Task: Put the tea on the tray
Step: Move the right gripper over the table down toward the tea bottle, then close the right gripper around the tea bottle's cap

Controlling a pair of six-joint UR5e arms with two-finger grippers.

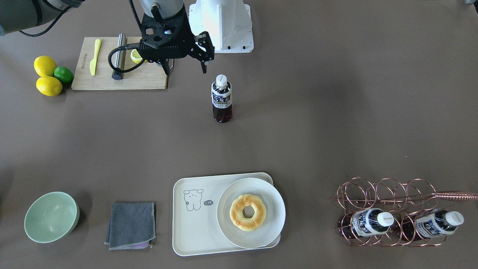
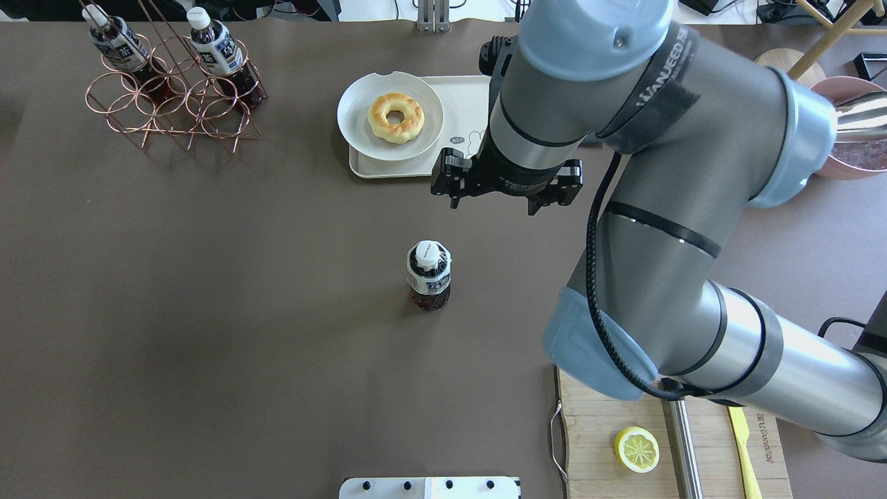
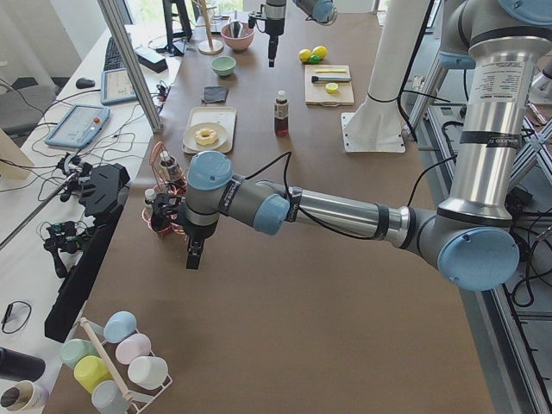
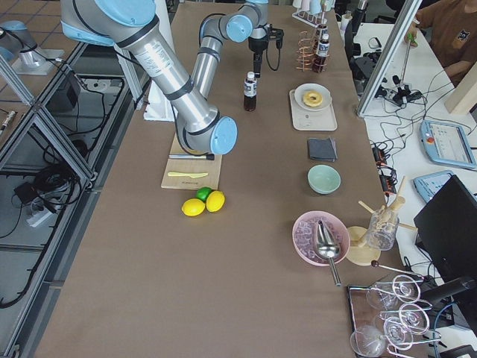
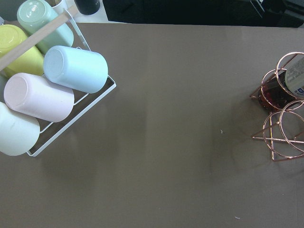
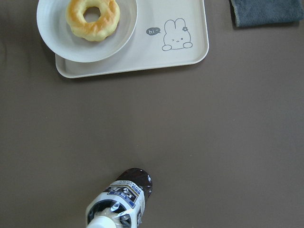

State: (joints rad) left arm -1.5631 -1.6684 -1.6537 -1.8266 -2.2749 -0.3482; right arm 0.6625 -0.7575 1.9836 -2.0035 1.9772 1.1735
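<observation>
My left pincer hangs over the table's left end, between a stand of cups and the wire rack. It shows only from the side, so I cannot tell whether it is open or closed. The rack sits at the far left corner with two bottles standing in its rings.

Further right, against the far edge, is the tray. A plate with a doughnut rests on its left half and overlaps the rim there, and the half with the cartoon is bare.

The tea stands upright and capped on the bare tabletop about mid-table. It is well apart from the tray and nearer to me than the tray is.

My right pincer points down and hangs above the table just right of the tea, clear of its cap. It has hold of nothing, and it is fully open.

At the near right edge lies the board, with a lemon half on it.
</observation>
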